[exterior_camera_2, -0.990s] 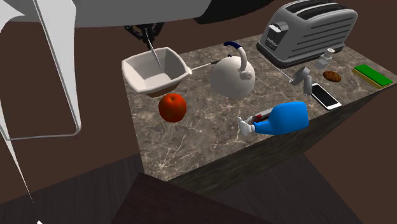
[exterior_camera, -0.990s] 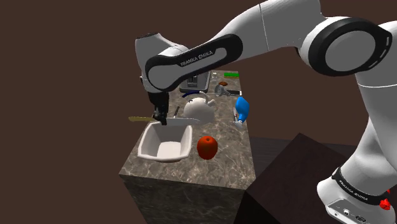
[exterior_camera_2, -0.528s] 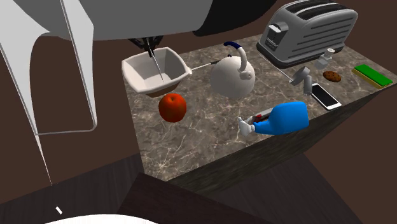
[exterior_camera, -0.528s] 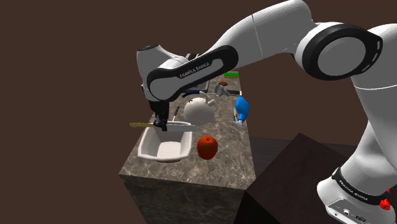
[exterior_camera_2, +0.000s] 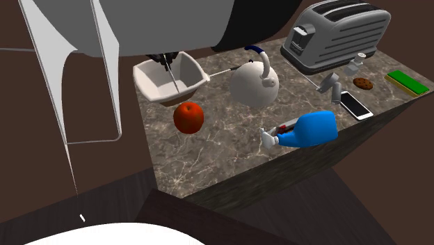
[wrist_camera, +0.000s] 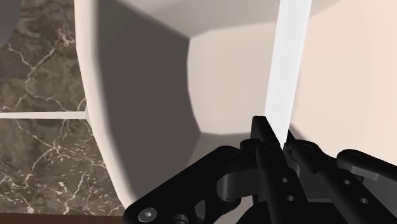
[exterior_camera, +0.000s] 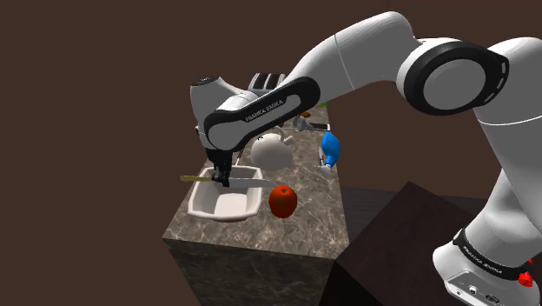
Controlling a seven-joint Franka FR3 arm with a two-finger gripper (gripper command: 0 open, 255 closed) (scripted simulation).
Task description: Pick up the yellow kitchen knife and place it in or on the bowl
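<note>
knife (exterior_camera: 247, 173) clasped in jaws, bowl (exterior_camera: 228, 207) partly hidden

Black gripper (exterior_camera: 222, 180) now lower and nearer the white squarish bowl (exterior_camera: 201, 202), yellow-handled kitchen knife (exterior_camera: 247, 174) brought down with it, blade now low over the bowl's hollow.

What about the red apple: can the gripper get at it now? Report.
Probably not yet. The gripper is shut on the knife over the bowl, so it cannot take the red apple, though nothing stands over it.
</note>
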